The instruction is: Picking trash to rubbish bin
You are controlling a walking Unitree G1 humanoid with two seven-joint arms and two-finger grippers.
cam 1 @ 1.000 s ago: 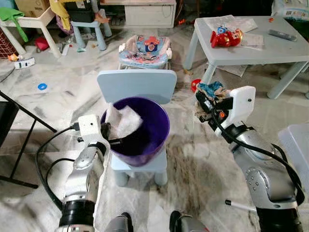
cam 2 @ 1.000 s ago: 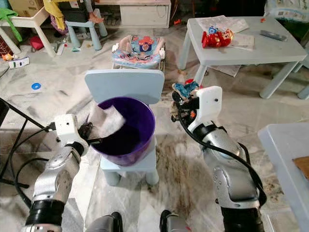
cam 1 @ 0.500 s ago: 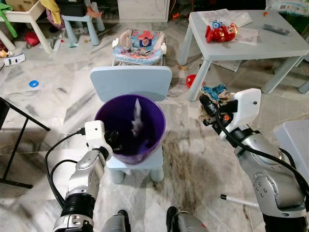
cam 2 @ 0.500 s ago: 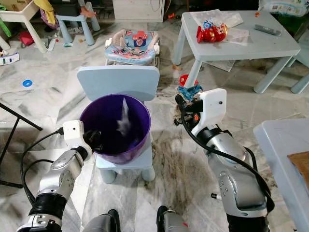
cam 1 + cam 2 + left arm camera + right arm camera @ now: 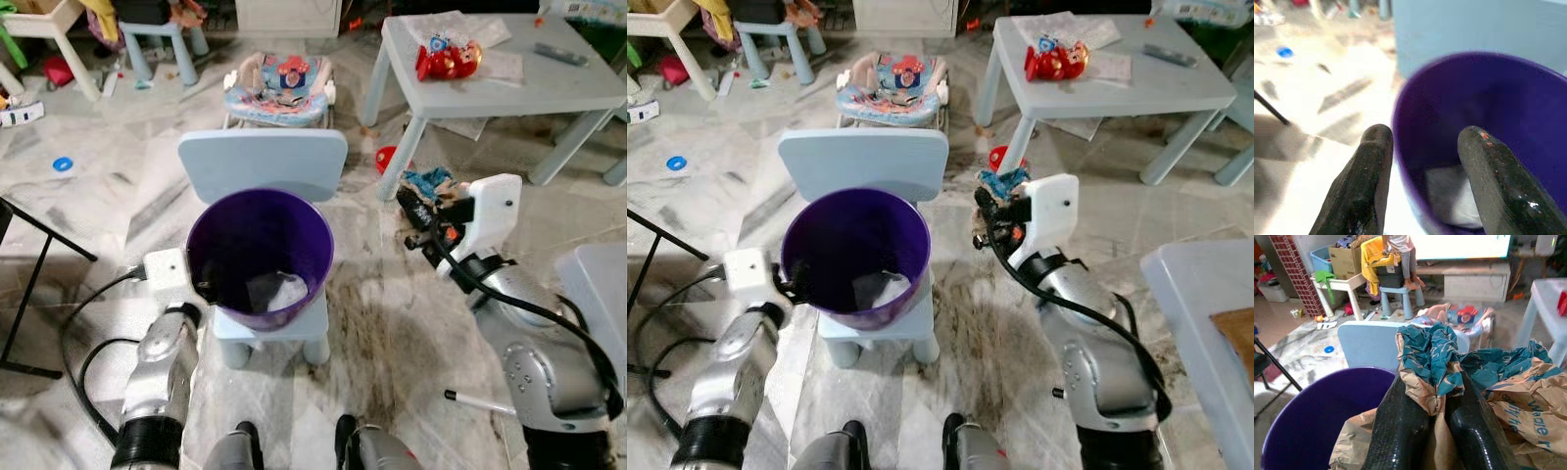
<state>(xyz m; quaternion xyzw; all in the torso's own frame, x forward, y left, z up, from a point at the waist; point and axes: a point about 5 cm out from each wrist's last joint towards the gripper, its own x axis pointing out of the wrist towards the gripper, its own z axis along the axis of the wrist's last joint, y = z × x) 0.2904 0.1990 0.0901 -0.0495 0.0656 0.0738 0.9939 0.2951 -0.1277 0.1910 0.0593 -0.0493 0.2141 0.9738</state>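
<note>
A purple bin [image 5: 257, 230] stands on the seat of a small light blue chair [image 5: 263, 162]. A white crumpled tissue [image 5: 279, 291] lies at the bin's bottom. My left gripper [image 5: 1425, 132] is open and holds nothing. It sits at the bin's left rim, with one finger [image 5: 1366, 176] outside the wall and the other over the inside. My right gripper [image 5: 416, 211] hovers to the right of the bin, about level with its rim. It is shut on a crumpled wad of brown and teal paper [image 5: 1435, 357], which hides the fingertips.
A light blue table [image 5: 509, 93] with a red toy [image 5: 446, 59] stands at the back right. A baby bouncer [image 5: 277, 83] sits behind the chair. A black stand leg [image 5: 39, 235] crosses the floor at left. A white stick [image 5: 475, 399] lies on the floor at right.
The white tissue has left my left gripper and dropped to the bottom of the bin. The left gripper has drawn back to the left rim. The right gripper still holds its paper.
</note>
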